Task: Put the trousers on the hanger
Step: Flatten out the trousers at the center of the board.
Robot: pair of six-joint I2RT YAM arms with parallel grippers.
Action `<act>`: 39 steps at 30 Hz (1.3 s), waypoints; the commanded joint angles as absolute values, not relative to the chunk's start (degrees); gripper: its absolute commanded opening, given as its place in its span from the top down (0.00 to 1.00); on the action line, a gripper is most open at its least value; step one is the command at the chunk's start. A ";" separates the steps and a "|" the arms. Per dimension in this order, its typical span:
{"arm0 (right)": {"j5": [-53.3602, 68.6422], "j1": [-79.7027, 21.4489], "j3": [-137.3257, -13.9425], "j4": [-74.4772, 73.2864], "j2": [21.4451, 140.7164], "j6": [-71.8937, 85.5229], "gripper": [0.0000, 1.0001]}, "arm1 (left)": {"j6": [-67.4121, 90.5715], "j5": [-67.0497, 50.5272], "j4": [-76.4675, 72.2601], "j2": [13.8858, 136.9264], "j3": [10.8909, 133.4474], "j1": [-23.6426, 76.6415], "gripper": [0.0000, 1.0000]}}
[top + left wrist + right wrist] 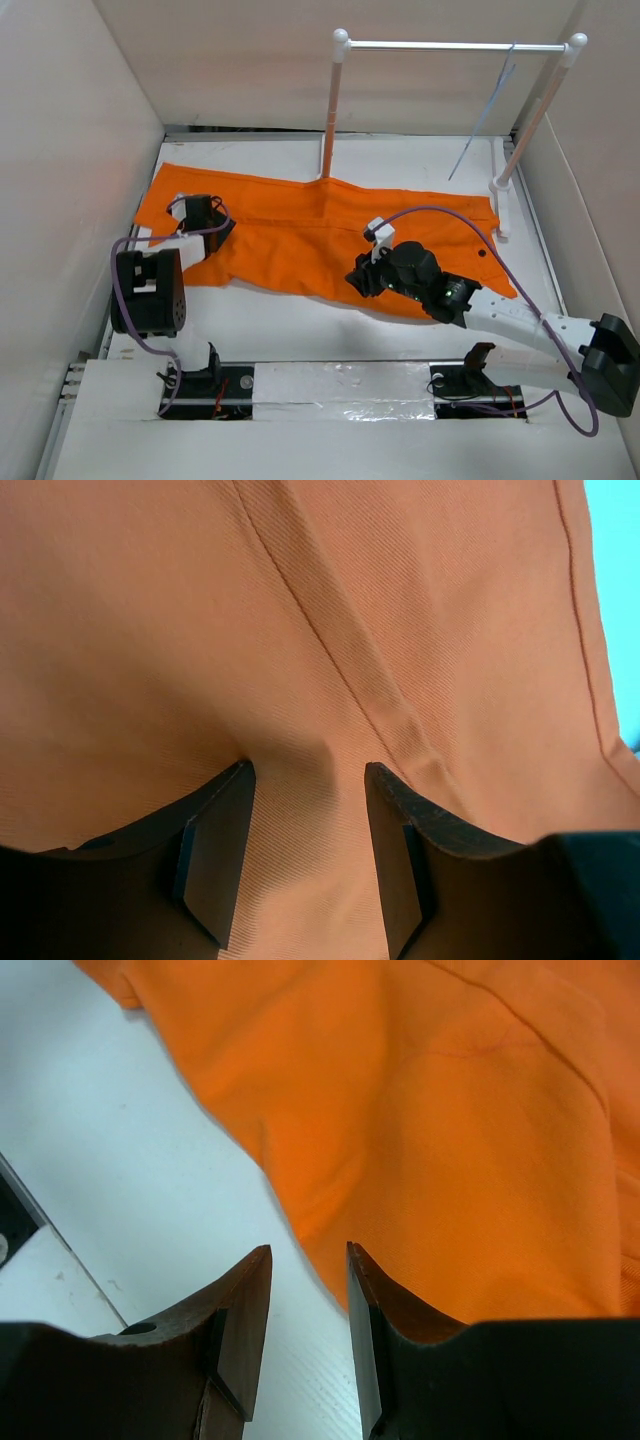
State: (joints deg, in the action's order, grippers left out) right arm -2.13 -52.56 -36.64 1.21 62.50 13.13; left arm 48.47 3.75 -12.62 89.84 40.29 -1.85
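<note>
Left wrist: trousers [300,630] between spread left jaws, their edge at spread right jaws.

Bright, even overhead light, soft shadows; both wrist views blur up close.

The trousers [300,235] are bright orange cloth, spread flat on the white table [300,325] with their length running left to right. The waist end lies to the right, where a small dark button [481,254] shows, and the legs reach to the left. A stitched seam runs along the fabric, and the near edge is slightly rumpled. The hanger [490,105], a thin pale blue-grey wire, hangs by its hook near the right end of the white rod [450,46]. It slants down toward the trousers' far edge and carries no cloth.
</note>
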 commanded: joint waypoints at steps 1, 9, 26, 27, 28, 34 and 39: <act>-3.69 -52.38 -37.00 5.71 59.60 13.62 0.58 | 46.50 2.62 -8.64 92.81 47.80 1.39 0.55; -3.52 -52.38 -34.81 6.59 56.78 12.13 0.64 | 44.47 13.44 -0.89 76.05 45.63 1.33 0.50; -0.44 -46.76 -26.54 9.23 46.32 11.43 0.95 | 42.27 12.39 12.13 71.36 40.25 -31.28 0.54; 1.56 -46.24 -26.37 9.23 46.23 11.34 0.92 | 42.10 12.57 11.95 72.06 40.08 -31.29 0.53; 2.80 -45.36 -26.19 9.14 46.23 11.34 0.90 | 42.01 12.39 11.52 73.81 39.99 -31.99 0.53; 5.10 -44.12 -26.10 9.67 47.19 11.16 0.88 | 41.75 11.43 10.38 80.67 41.92 -32.52 0.53; 5.80 -44.12 -26.28 10.72 49.48 11.25 0.87 | 41.57 9.15 7.21 82.70 41.57 -32.52 0.54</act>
State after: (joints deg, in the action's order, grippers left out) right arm 4.36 -44.60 -26.09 6.55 48.60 11.81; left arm 42.37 10.66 9.63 82.54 40.60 -32.27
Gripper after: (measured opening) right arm 0.130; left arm 0.459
